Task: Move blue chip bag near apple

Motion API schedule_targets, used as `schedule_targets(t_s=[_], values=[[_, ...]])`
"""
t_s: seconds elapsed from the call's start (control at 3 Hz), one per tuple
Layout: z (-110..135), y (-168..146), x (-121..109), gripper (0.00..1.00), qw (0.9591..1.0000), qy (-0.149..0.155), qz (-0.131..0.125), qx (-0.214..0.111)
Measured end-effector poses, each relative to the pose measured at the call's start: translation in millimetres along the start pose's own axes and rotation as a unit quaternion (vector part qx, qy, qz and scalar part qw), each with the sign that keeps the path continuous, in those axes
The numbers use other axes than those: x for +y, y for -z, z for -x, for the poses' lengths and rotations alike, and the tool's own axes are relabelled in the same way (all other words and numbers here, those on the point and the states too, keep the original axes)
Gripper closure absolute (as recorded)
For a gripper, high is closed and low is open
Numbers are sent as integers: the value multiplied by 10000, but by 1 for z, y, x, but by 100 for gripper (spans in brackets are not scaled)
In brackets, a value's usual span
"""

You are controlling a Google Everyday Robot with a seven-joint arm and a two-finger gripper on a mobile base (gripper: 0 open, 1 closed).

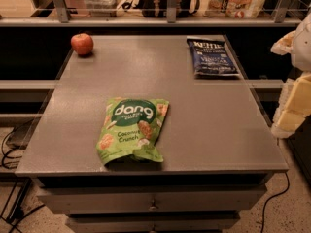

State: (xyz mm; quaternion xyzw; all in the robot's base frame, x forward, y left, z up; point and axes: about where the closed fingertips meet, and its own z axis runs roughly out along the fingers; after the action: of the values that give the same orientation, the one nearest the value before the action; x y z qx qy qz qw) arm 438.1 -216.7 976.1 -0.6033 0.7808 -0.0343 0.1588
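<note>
Your table (209, 135) holds three items.
- Blue chip bag (211, 57): lying flat at the far right corner.
- Apple (82, 43): far left corner, well apart from the bag.
- Green bag (132, 129): front centre.
- Gripper (294, 103): beyond the table's right edge, holding nothing you can see; it is wide open.

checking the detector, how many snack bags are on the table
2: the blue chip bag at the far right corner, the green bag near the front middle. None look hidden. The gripper is at the right, beside the table.
</note>
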Motion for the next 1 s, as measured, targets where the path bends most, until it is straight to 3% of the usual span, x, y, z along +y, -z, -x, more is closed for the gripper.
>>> schedule_targets(t_s=[0.33,0.67,1.0], values=[[0,0,0,0,10000,0,0,0],[-1,2,-4,0,9997,-156,-84,-196],[-5,-3,-20,0,9952,-464,-170,-840]])
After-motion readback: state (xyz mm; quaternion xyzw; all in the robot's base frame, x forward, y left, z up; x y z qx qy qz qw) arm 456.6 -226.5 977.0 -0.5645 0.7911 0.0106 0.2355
